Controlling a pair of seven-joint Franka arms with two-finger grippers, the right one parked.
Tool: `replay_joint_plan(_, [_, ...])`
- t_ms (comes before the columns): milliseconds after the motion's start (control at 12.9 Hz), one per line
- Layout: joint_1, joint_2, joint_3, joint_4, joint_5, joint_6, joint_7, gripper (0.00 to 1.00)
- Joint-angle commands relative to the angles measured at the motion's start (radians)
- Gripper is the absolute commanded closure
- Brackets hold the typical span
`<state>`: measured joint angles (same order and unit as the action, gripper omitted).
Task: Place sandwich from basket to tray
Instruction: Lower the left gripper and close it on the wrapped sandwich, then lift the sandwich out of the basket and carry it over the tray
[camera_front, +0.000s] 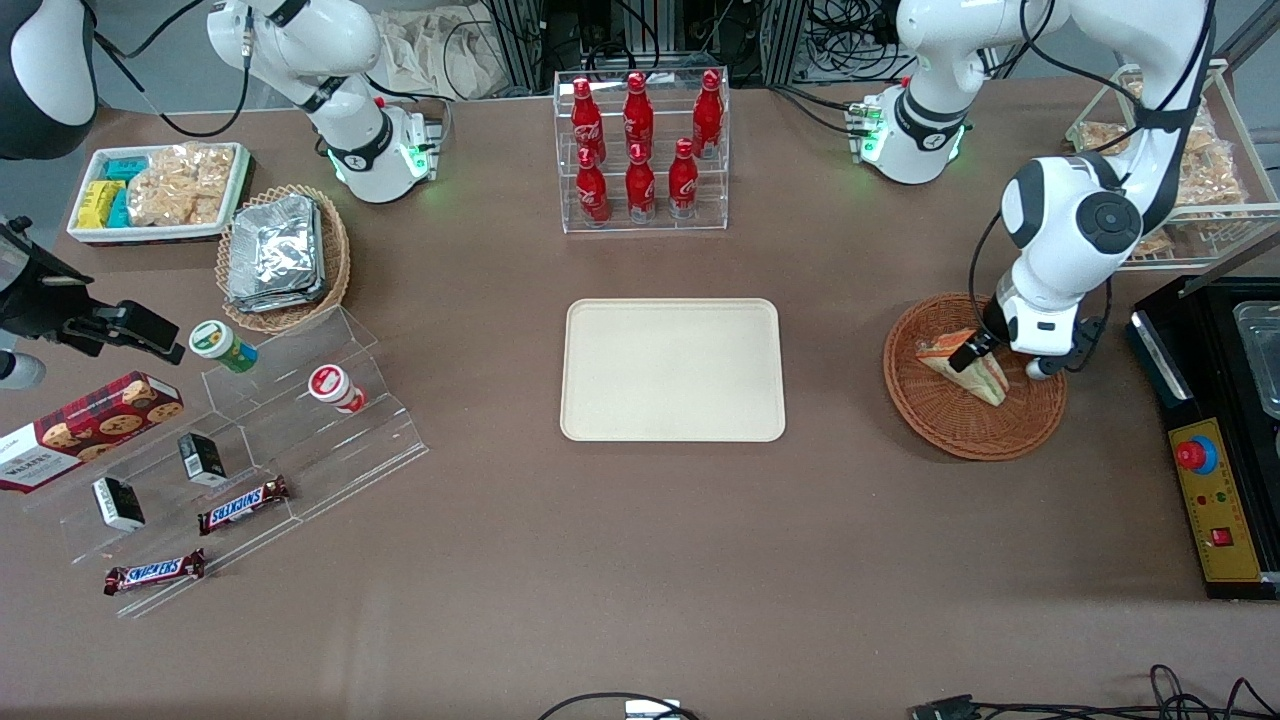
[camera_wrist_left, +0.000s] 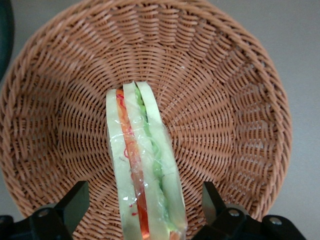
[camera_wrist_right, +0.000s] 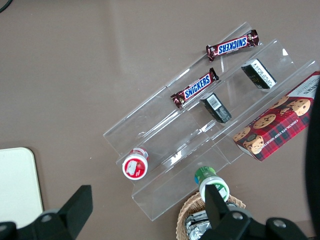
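The sandwich is a wrapped wedge of pale bread with green and orange filling. It lies in the reddish-brown wicker basket toward the working arm's end of the table. My left gripper hangs low over the basket, open, one finger on each side of the wedge. In the left wrist view the sandwich stands on edge between the black fingers, with a gap on both sides, and the basket weave fills the rest. The beige tray lies bare at the table's middle.
A clear rack of red bottles stands farther from the front camera than the tray. A black box with a red button sits beside the basket. A clear stepped stand with snacks and a tan basket of foil packets lie toward the parked arm's end.
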<state>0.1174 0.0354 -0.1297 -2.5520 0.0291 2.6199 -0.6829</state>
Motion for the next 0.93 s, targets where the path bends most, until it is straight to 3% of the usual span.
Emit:
replay_joint_plan(0, [0.002, 0.023, -0.002, -0.013, 0.012, 0.051, -0.050, 0.00])
replay_joint_plan(155, [0.002, 0.037, -0.002, -0.024, 0.012, 0.083, -0.050, 0.01])
replay_joint_plan(232, [0.002, 0.043, -0.002, -0.028, 0.012, 0.094, -0.052, 0.10])
replay_joint_plan(310, [0.002, 0.049, -0.002, -0.028, 0.011, 0.097, -0.052, 0.24])
replay_joint_plan(542, [0.002, 0.046, -0.002, -0.028, 0.011, 0.097, -0.052, 0.91])
replay_joint_plan(620, [0.002, 0.038, -0.002, -0.027, 0.012, 0.095, -0.058, 0.95])
replay_joint_plan(852, [0.001, -0.023, -0.005, 0.007, 0.014, -0.021, -0.060, 0.95])
